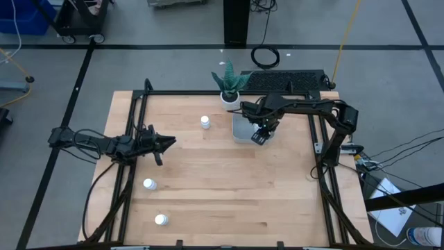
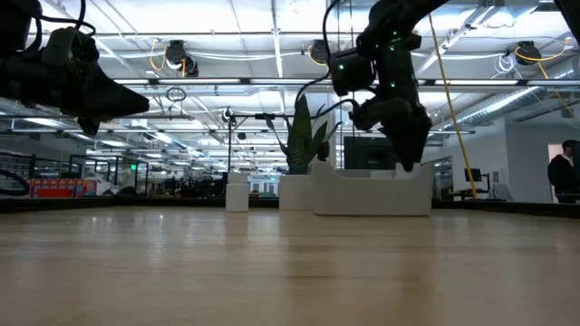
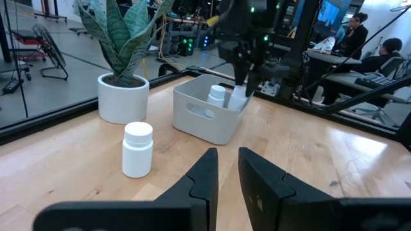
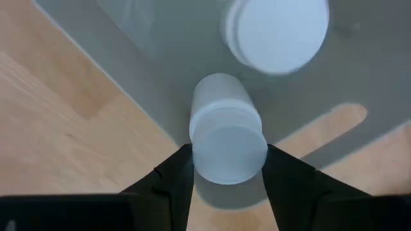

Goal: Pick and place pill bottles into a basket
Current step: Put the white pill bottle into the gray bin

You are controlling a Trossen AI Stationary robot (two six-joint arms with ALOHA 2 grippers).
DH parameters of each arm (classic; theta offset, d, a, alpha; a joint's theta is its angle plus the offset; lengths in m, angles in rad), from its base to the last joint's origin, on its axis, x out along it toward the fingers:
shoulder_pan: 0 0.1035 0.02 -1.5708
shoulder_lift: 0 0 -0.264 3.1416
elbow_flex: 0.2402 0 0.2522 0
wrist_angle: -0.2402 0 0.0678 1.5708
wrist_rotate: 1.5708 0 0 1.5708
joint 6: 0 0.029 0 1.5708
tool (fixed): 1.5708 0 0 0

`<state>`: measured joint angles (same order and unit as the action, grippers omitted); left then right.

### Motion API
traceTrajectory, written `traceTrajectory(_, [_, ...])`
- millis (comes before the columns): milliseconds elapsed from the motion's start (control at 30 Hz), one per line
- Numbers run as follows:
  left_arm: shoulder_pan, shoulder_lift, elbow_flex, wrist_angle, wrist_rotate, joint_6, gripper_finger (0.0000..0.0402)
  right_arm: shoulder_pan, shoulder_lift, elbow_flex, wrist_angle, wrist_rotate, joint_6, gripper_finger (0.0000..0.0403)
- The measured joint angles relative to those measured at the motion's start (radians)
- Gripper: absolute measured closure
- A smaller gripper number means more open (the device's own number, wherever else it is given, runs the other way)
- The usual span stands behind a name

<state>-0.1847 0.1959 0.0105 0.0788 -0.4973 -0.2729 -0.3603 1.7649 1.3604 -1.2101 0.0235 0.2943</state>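
R gripper (image 4: 225,170) is clamped on a pill bottle (image 4: 226,136), one finger each side of its body, held over the basket (image 1: 239,129) interior, just up-right of centre in the high view. A 2nd bottle (image 4: 276,32) stands upright in the basket right beside it; L wrist view shows both inside the bin, R arm dropping in from above.

L gripper (image 3: 226,168) hangs at mid-left of the high view, above the table (image 1: 222,201), fingers nearly shut w/ only a thin slit between them, nothing in them.

Loose bottles on the wood: one (image 1: 205,122) just left of the basket, upper centre; one (image 1: 148,184) lower left; one (image 1: 161,219) near bottom left. All upright.

White plant pot (image 1: 229,96) w/ green leaves sits at the basket's top edge, by the table's far rim.
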Motion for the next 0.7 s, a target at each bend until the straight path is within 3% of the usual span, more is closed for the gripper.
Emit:
traceTrajectory(200, [0.0, 0.0, 0.0, 0.0, 0.0, 0.0, 0.0337, 0.0, -0.005, -0.052, 0.052, 0.001, 0.001, 0.0254])
traceTrajectory(467, [0.0, 0.0, 0.0, 0.0, 0.0, 0.0, 0.0337, 0.0, 0.002, -0.06, 0.084, -0.009, 0.001, 0.0213])
traceTrajectory(700, [0.0, 0.0, 0.0, 0.0, 0.0, 0.0, 0.0337, 0.0, -0.005, -0.06, 0.07, -0.028, 0.0, 0.0202])
